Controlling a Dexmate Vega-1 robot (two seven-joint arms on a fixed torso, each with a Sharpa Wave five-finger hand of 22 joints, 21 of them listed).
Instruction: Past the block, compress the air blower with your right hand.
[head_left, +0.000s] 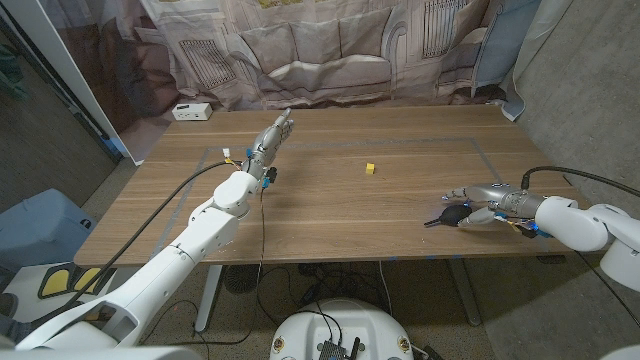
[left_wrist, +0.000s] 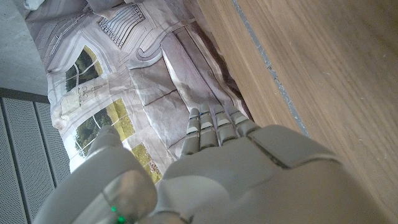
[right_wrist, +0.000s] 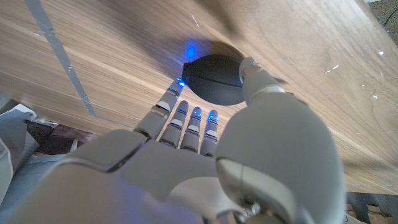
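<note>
The air blower (head_left: 447, 215) is a black rubber bulb with a smooth, rounded body and a short nozzle tapering to a point. It lies on the wooden surface (head_left: 340, 215) near the right front edge, well apart from the small yellow block (head_left: 370, 168). The right robot hand (head_left: 484, 204) is open at the bulb, not grasping it. The left robot hand (head_left: 272, 135) holds nothing, fingers extended.

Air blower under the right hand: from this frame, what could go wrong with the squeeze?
1. The right hand is at the black air blower but open; on a round bulb the fingers may slide off.
2. The blower lies near the table's front edge, so a push could roll it off.
3. The yellow block sits well away; little risk there.
</note>
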